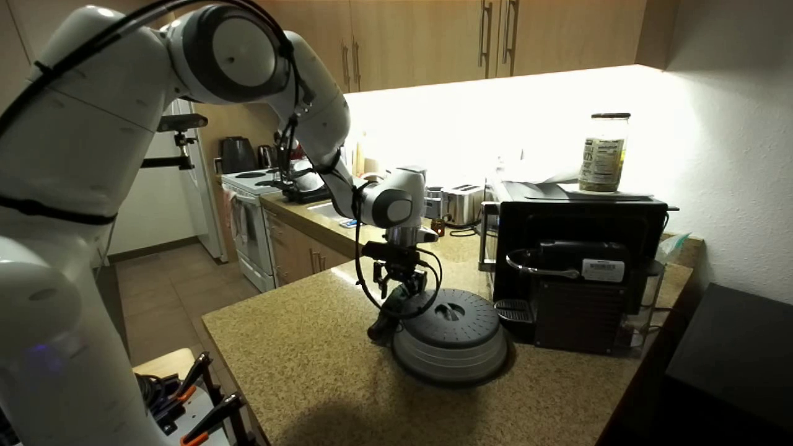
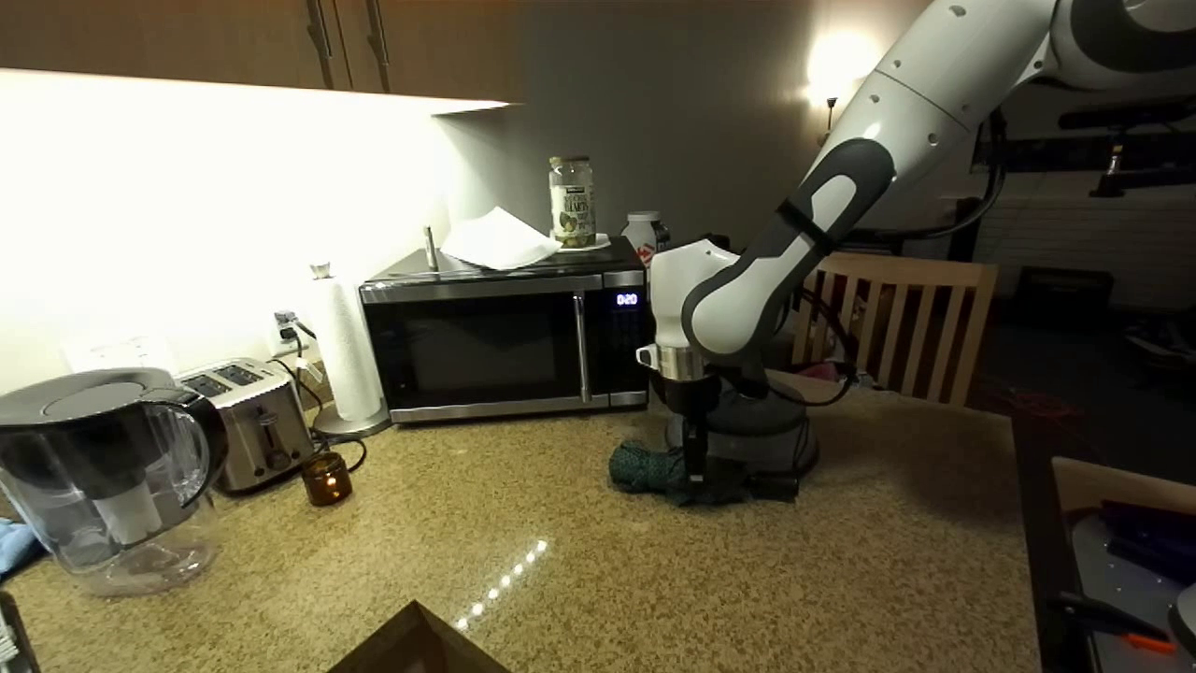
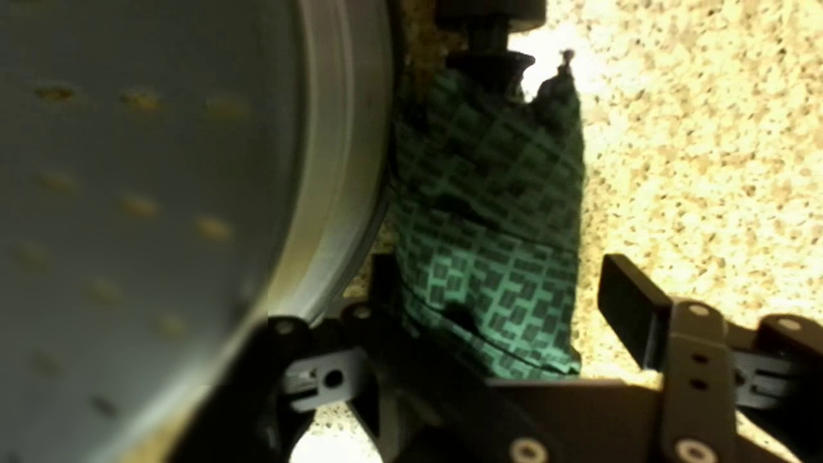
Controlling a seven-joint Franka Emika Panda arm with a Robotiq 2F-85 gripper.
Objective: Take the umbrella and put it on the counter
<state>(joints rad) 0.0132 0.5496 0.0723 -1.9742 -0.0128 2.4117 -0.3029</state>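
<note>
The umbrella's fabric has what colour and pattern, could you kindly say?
The umbrella is green, patterned with small dark rectangles; the wrist view shows it best.

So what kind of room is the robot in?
Most likely a kitchen: there's a boxy white stove, a shiny silver metal toaster and a rectangular black microwave with silver trim.
</note>
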